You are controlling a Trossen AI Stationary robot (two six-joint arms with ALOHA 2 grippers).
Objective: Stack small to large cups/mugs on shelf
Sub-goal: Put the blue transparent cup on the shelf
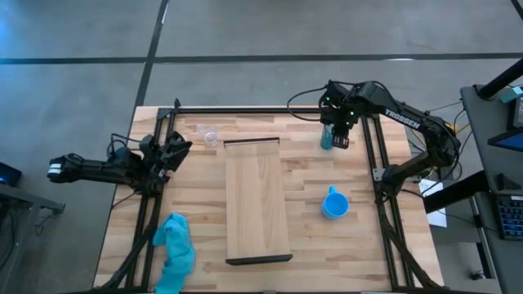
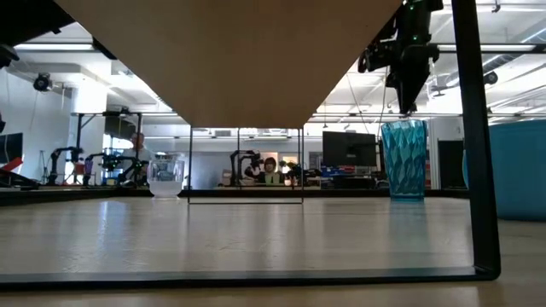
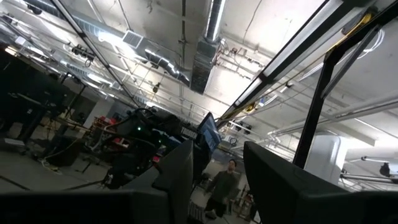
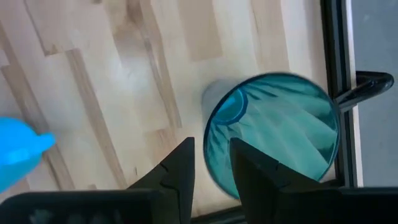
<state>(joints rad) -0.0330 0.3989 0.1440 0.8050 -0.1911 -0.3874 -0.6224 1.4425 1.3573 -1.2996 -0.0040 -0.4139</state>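
The tall teal tumbler (image 1: 327, 140) stands upright on its base at the table's far right; it also shows in the low view (image 2: 403, 159). My right gripper (image 1: 335, 129) hovers just above its rim, pointing down and open. In the right wrist view (image 4: 211, 171) one finger is over the outside and one over the inside of the tumbler's near wall (image 4: 210, 140), clear of it. The blue mug (image 1: 335, 204) stands right of the shelf (image 1: 257, 200). The clear cup (image 1: 209, 135) stands by the shelf's far left corner. My left gripper (image 1: 176, 149) waits open at the left.
A light blue cloth (image 1: 174, 249) lies at the table's near left. Black frame rails (image 1: 372, 155) run along both sides and the far edge, one close to the tumbler. Bare tabletop lies between the shelf and the mug.
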